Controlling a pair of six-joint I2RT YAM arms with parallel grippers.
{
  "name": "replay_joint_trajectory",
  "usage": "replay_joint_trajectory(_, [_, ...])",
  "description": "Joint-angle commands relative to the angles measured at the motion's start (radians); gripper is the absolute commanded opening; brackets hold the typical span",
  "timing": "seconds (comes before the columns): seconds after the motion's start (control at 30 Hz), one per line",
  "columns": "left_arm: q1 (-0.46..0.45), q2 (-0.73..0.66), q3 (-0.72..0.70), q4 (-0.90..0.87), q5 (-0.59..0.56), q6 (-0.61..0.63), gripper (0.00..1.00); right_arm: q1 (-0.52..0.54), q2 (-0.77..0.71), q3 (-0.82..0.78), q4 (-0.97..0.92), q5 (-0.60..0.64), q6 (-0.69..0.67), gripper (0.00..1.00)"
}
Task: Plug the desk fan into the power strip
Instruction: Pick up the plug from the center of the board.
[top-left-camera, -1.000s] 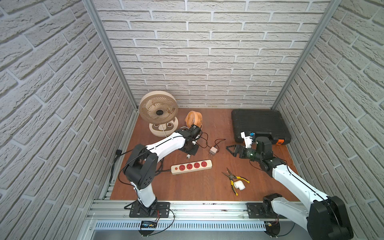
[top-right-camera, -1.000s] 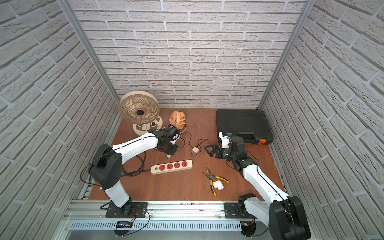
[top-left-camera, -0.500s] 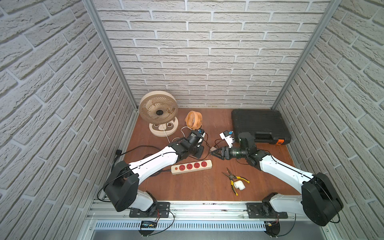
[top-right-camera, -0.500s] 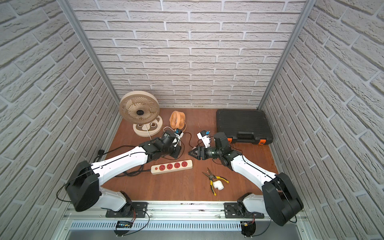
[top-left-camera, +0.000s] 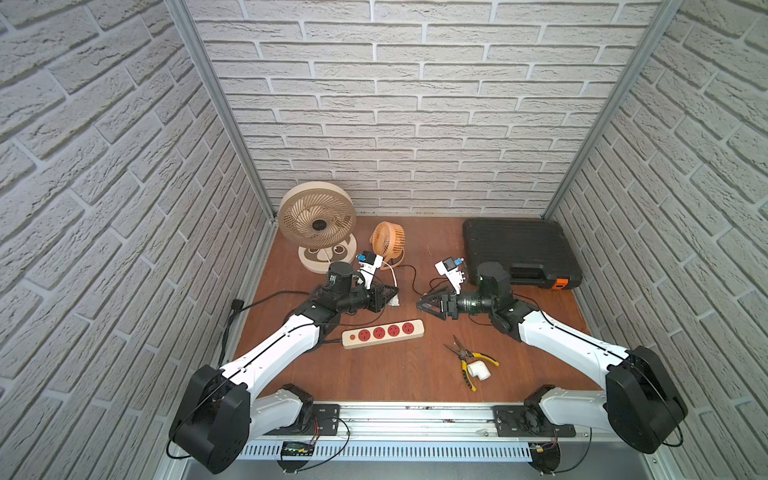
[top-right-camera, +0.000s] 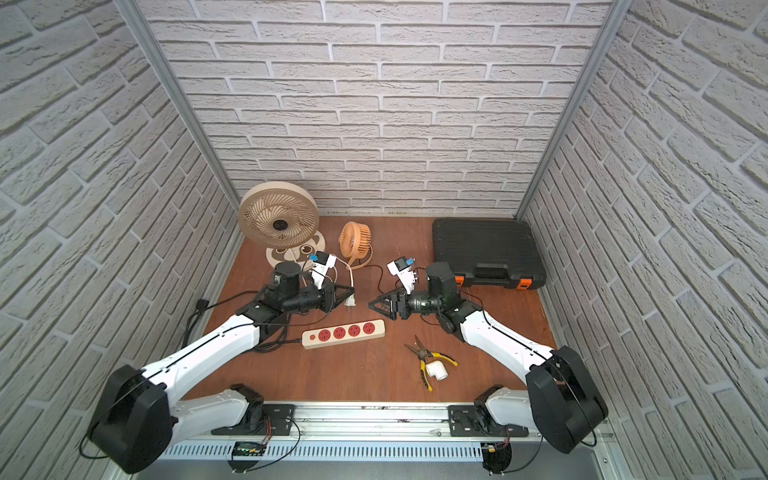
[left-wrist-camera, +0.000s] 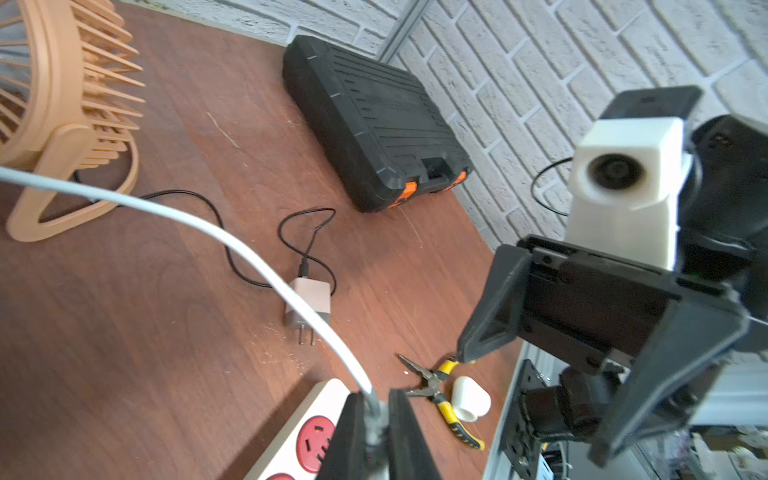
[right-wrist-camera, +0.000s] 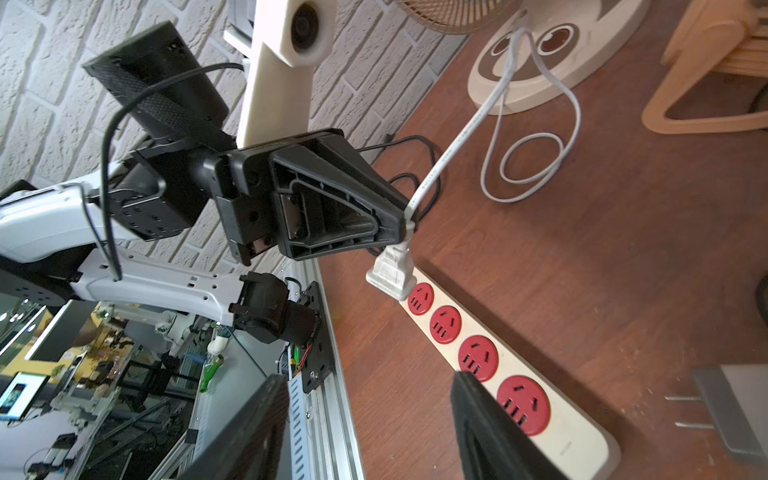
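Observation:
The beige desk fan stands at the back left, and its white cord runs to my left gripper. That gripper is shut on the cord just behind the white plug. The plug hangs prongs down, well above the table, at the far side of the power strip. The cream strip lies flat with red sockets showing. My right gripper is open and holds nothing. It points at the left gripper from a short gap to the right.
A small orange fan stands behind the grippers; its black cable ends in a beige adapter lying on the table. A black tool case sits at the back right. Yellow-handled pliers and a white pipe elbow lie front right.
My left gripper has lifted the cord and plug higher above the table. My right gripper has swung left from beside the case until it faces the left one.

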Motion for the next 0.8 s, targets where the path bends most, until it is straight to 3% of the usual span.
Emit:
replay_joint_trajectory(0.0, [0.012, -0.055, -0.035, 0.191, 0.147, -0.077, 0.00, 0.021, 0.028, 0.050, 0.108, -0.123, 0.025, 0.69])
replay_joint_trajectory(0.2, [0.013, -0.123, -0.073, 0.206, 0.158, -0.088, 0.00, 0.069, 0.111, 0.113, 0.173, -0.199, 0.054, 0.65])
replay_joint_trajectory(0.53, [0.014, -0.149, -0.104, 0.248, 0.179, -0.116, 0.00, 0.128, 0.196, 0.200, 0.168, -0.264, 0.038, 0.48])
replay_joint_trajectory(0.77, [0.013, -0.154, -0.111, 0.263, 0.187, -0.127, 0.00, 0.132, 0.216, 0.227, 0.070, -0.232, -0.040, 0.50])
